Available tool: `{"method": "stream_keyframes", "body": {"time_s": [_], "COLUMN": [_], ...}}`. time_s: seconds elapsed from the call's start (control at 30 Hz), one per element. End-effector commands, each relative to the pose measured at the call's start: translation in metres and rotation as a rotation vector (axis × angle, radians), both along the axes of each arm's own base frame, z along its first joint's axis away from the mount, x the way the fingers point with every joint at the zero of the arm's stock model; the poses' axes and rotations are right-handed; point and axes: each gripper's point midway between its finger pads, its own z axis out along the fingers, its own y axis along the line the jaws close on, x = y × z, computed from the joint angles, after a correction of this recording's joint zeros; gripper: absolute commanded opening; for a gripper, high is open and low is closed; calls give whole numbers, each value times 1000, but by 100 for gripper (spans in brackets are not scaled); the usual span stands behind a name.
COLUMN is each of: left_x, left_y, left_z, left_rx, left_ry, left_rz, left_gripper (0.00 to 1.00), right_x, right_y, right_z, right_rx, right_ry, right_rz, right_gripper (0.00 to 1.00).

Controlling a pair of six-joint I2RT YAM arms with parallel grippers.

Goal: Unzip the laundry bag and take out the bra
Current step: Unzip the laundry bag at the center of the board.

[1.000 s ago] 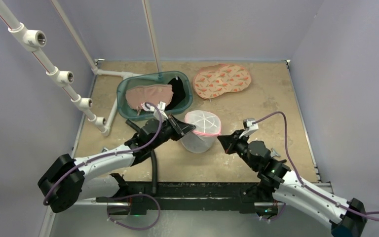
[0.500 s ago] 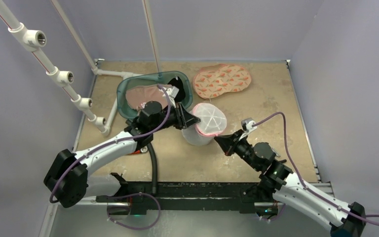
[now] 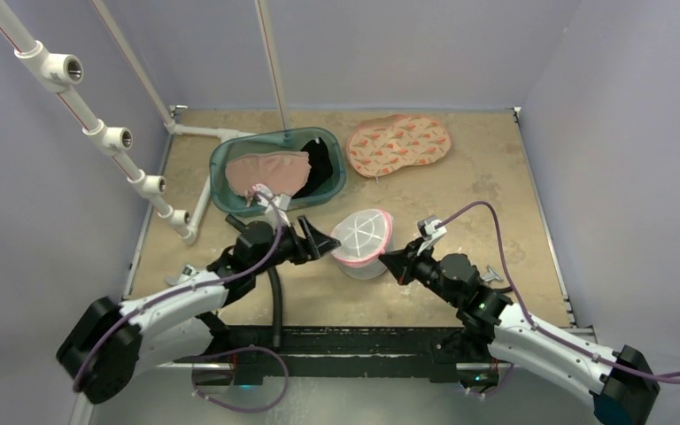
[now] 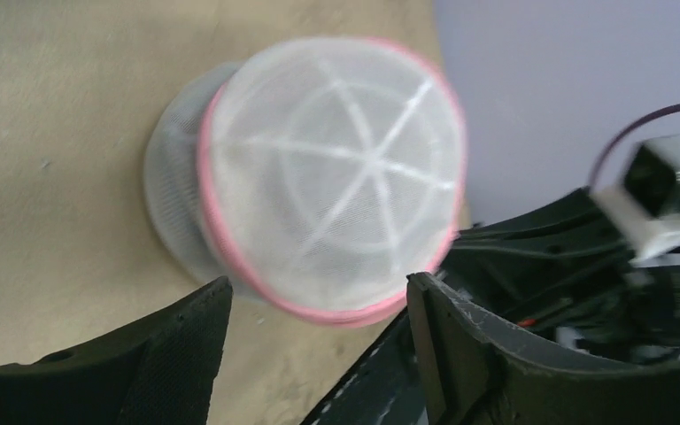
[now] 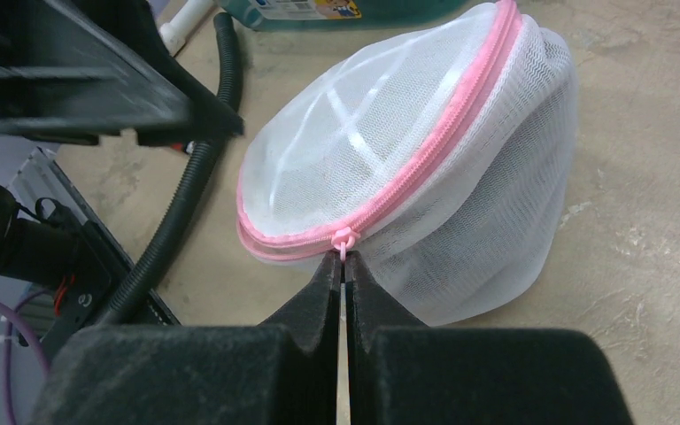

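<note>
The laundry bag [image 3: 361,241] is a white mesh dome with a pink zipper round its rim, and it lies tilted on the tan table. My left gripper [image 3: 322,243] is open just left of it. In the left wrist view its fingers [image 4: 186,341] stand wide apart below the bag's [image 4: 336,177] pink rim and do not touch it. My right gripper [image 5: 343,262] is shut on the small pink zipper pull [image 5: 344,241] at the near edge of the bag [image 5: 425,150]. The top view shows this gripper [image 3: 388,259] at the bag's right. The bra is hidden.
A green tub [image 3: 222,190] with pink and black clothes stands behind the left arm. A peach patterned fabric piece [image 3: 398,143] lies at the back right. White pipes [image 3: 142,181] run along the left side. A black hose [image 3: 275,305] lies near the front edge.
My left gripper let go of the bag's rim, opened and drew back to the left. The bag settled lower and tilted. My right gripper stayed shut at the bag's near right side.
</note>
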Motion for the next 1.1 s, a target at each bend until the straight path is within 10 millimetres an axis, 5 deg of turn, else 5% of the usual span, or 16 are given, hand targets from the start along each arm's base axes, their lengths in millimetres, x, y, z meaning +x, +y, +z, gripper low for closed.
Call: {"method": "stream_keyframes", "body": {"time_s": [0.0, 0.13, 0.43, 0.8, 1.07], "left_x": [9, -2, -41, -14, 5], "left_y": [11, -5, -70, -92, -85], "left_z": [75, 90, 73, 61, 40], "left_rx": [-238, -293, -418, -388, -323], "left_ry": [-70, -15, 125, 144, 160], "left_rz": [158, 230, 254, 358, 412], "left_gripper": [71, 72, 73, 71, 54], "right_x": [3, 4, 6, 1, -6], "right_y": [3, 3, 2, 7, 15], "right_z": [19, 18, 22, 20, 30], "right_rx": [48, 48, 40, 32, 67], "right_ry": [-48, -48, -49, -45, -84], "right_rz": [0, -8, -17, 26, 94], "right_gripper": [0, 0, 0, 0, 0]}}
